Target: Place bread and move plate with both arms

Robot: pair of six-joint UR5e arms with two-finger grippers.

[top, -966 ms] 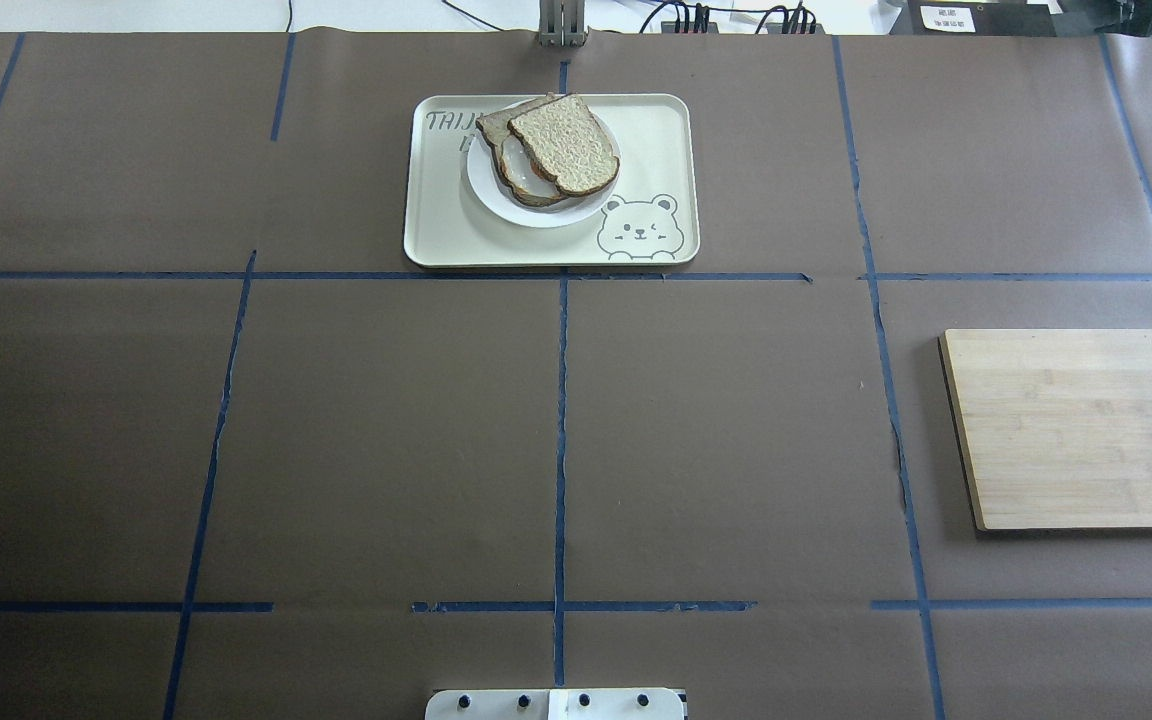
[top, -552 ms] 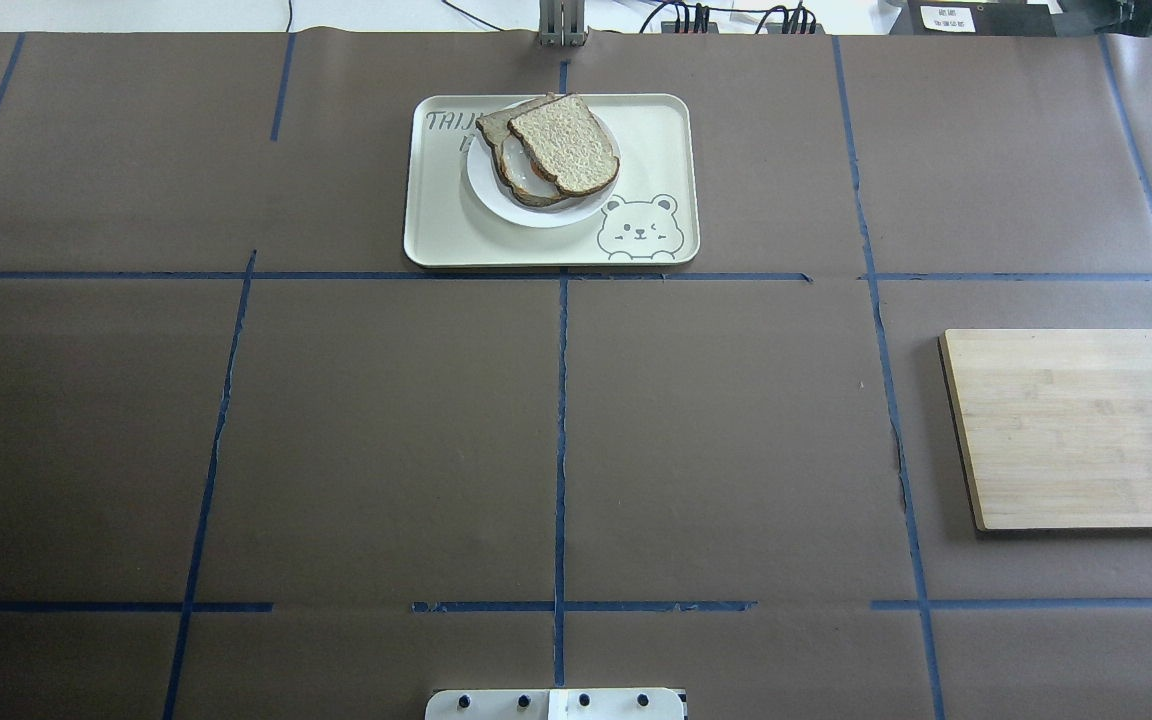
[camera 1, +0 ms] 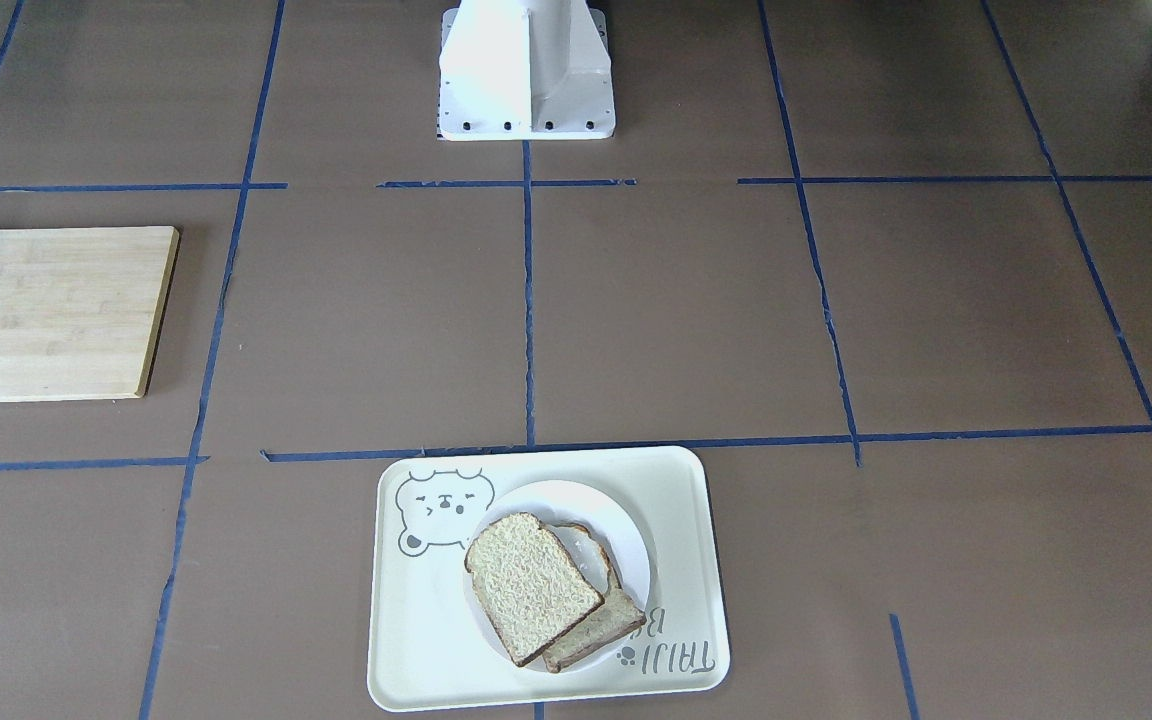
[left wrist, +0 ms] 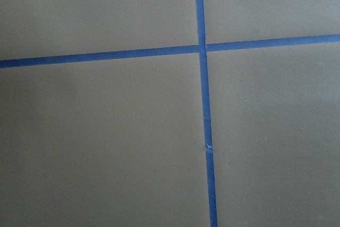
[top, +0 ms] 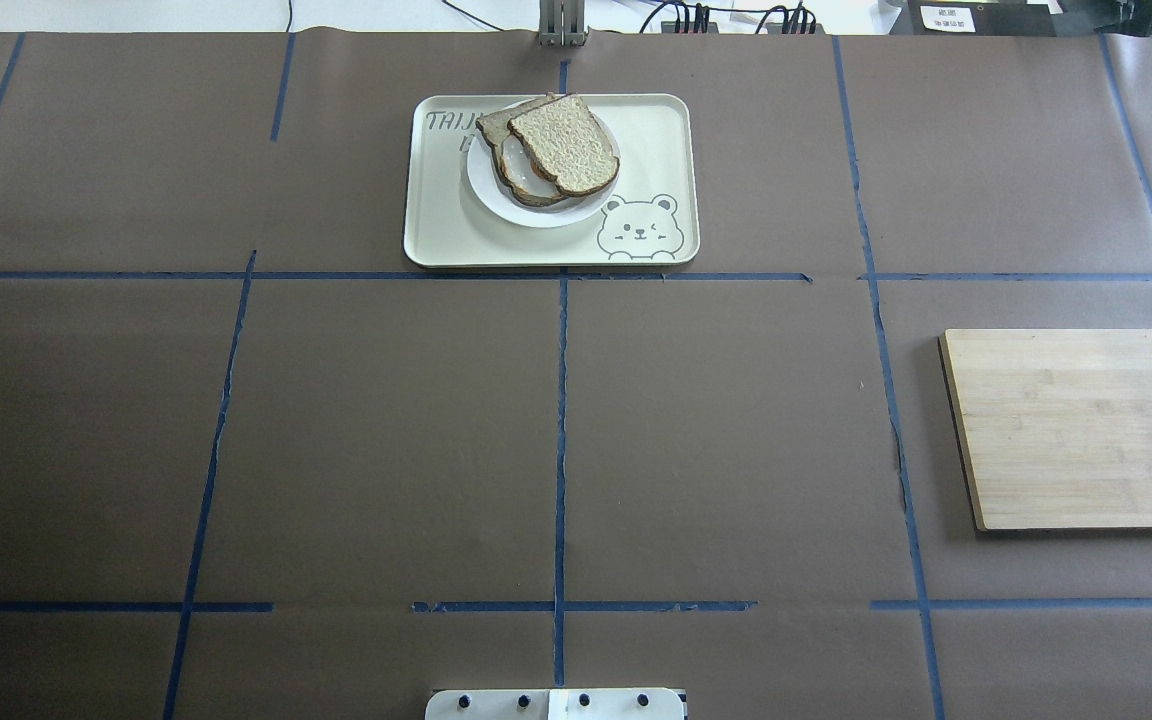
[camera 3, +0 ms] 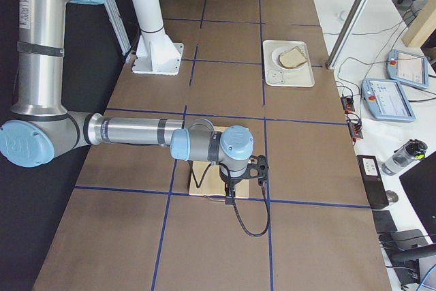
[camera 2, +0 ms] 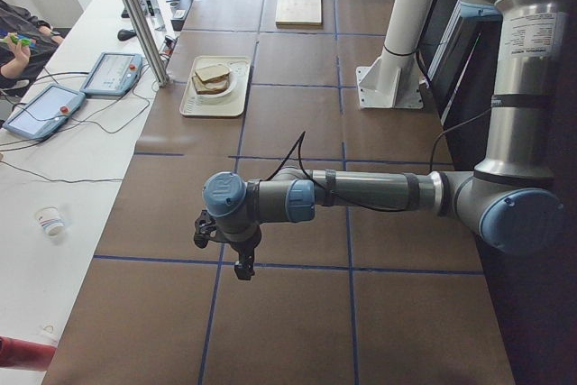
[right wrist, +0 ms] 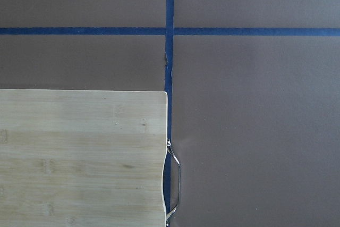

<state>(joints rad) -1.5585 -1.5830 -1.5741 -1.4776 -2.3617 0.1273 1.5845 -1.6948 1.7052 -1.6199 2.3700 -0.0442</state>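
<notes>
The bread [top: 566, 145] lies on top of a darker slice with egg [top: 526, 182] on the white plate [top: 536, 214], which sits on the cream bear tray [top: 436, 220] at the table's far middle. From the front, the bread [camera 1: 531, 585] covers most of the plate [camera 1: 628, 560]. Neither arm shows in the overhead or front view. My left gripper [camera 2: 242, 265] hangs over bare table near the table's left end. My right gripper [camera 3: 229, 183] hangs by the wooden board's corner. Both are open.
A bamboo cutting board [top: 1086, 430] lies at the table's right side; the right wrist view shows its corner [right wrist: 79, 158]. The white base block [camera 1: 526, 70] stands at the robot's edge. Blue tape lines [left wrist: 203, 104] cross the brown table cover.
</notes>
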